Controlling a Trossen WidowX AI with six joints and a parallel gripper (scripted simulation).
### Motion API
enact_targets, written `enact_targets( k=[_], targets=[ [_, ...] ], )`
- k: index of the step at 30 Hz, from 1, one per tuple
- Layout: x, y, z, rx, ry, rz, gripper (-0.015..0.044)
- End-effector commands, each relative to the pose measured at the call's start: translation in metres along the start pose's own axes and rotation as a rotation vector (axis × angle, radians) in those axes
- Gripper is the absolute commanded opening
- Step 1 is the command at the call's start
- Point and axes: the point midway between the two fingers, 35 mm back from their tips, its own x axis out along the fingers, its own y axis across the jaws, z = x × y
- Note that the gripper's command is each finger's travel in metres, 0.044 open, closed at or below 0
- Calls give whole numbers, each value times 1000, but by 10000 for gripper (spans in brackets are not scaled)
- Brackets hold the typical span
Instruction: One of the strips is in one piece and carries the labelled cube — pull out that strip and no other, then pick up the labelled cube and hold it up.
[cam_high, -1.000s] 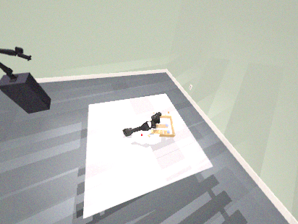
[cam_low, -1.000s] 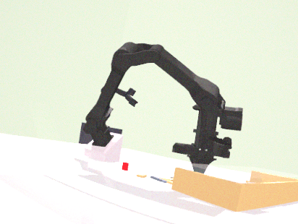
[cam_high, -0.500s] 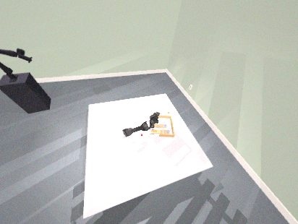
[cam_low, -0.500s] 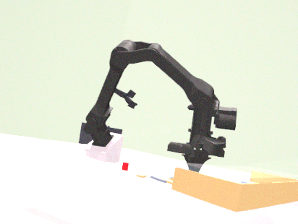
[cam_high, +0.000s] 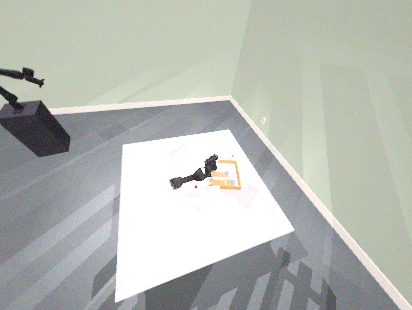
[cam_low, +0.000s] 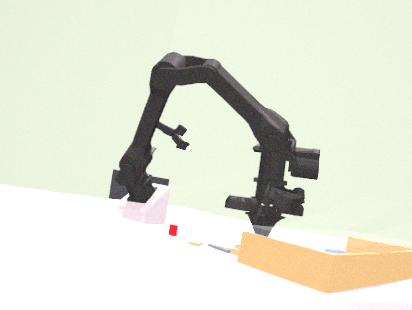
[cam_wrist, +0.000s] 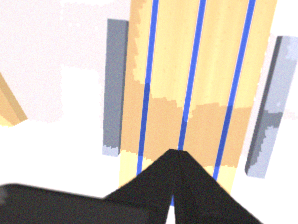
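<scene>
A tan strip (cam_wrist: 164, 125) with three blue lines along it fills the middle of the wrist view, between two grey bars (cam_wrist: 115, 90) (cam_wrist: 275, 100). My gripper (cam_wrist: 176, 158) (cam_low: 262, 234) is shut and empty, its tips pointing down over the strip's near part; I cannot tell whether they touch it. In the top view, tan strips (cam_high: 218, 174) (cam_high: 216, 183) lie in and beside the open side of a tan frame (cam_high: 239, 175) (cam_low: 285, 265), with small bluish patches (cam_high: 226, 173) (cam_high: 232, 182) near their far ends. No label on any cube can be made out. Breaks in the strips are too small to see.
A small red cube (cam_high: 195, 186) (cam_low: 173, 230) stands between the arm's base and the frame. A small flat tan piece (cam_low: 195, 243) lies near it. The frame's walls stand up beside the gripper. Another tan piece (cam_wrist: 10, 106) shows at the wrist view's left edge.
</scene>
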Motion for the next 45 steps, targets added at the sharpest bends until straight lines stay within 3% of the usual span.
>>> enact_targets(
  k=[1, 45],
  targets=[
    [5, -2, -13, -6, 25, -4, 0],
    [4, -2, -80, -8, 28, -4, 0]
  ],
)
